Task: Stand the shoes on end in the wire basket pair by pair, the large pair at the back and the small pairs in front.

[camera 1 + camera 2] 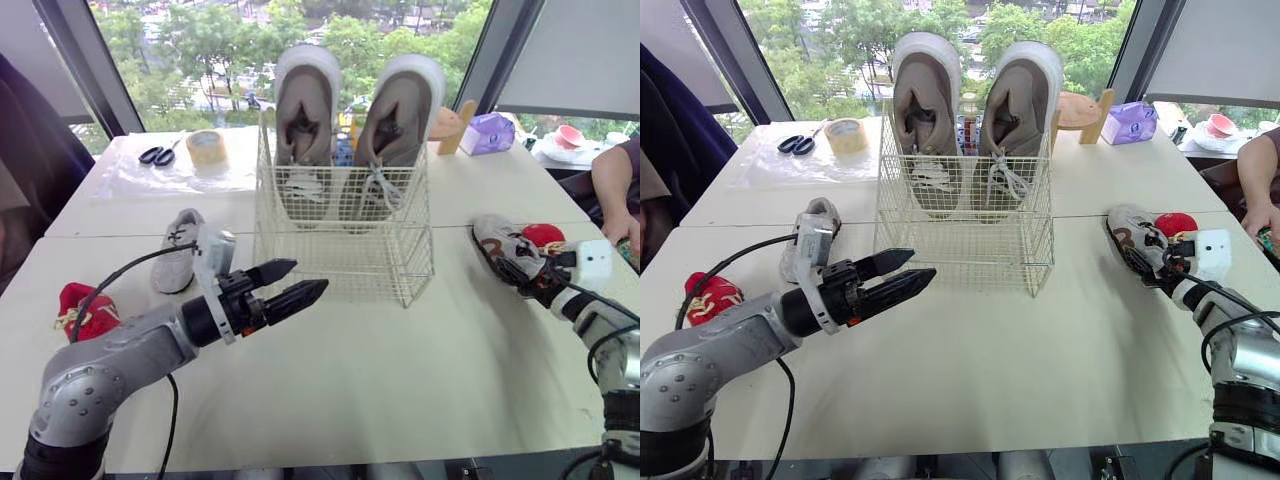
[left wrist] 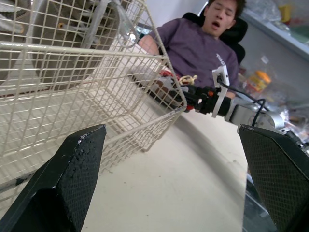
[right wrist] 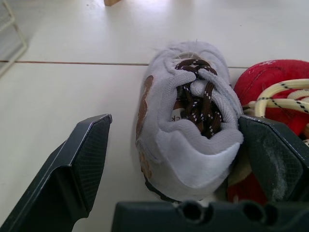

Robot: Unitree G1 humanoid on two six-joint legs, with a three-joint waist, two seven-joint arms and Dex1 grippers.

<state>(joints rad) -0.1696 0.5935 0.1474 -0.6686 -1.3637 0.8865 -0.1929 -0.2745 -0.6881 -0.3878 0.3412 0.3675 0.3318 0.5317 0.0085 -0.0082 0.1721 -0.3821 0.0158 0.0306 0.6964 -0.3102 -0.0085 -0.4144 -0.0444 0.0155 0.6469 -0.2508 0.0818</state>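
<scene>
A white wire basket (image 1: 345,225) stands mid-table. Two large taupe shoes (image 1: 305,110) (image 1: 400,115) stand on end against its back wall. On the table left of the basket lies a small grey shoe (image 1: 177,250), with a small red shoe (image 1: 88,308) further left. My left gripper (image 1: 290,285) hovers open and empty by the basket's front left corner. At the right lies a small grey shoe with brown laces (image 3: 188,121), and a red shoe (image 3: 275,82) touches it. My right gripper (image 3: 174,125) is open, with one finger on each side of the grey shoe's heel.
Scissors (image 1: 155,155) and a tape roll (image 1: 207,147) lie on a plastic sheet at the back left. A purple tissue box (image 1: 487,133) and a wooden stand (image 1: 452,122) sit at the back right. A person's arm (image 1: 615,190) rests at the right edge.
</scene>
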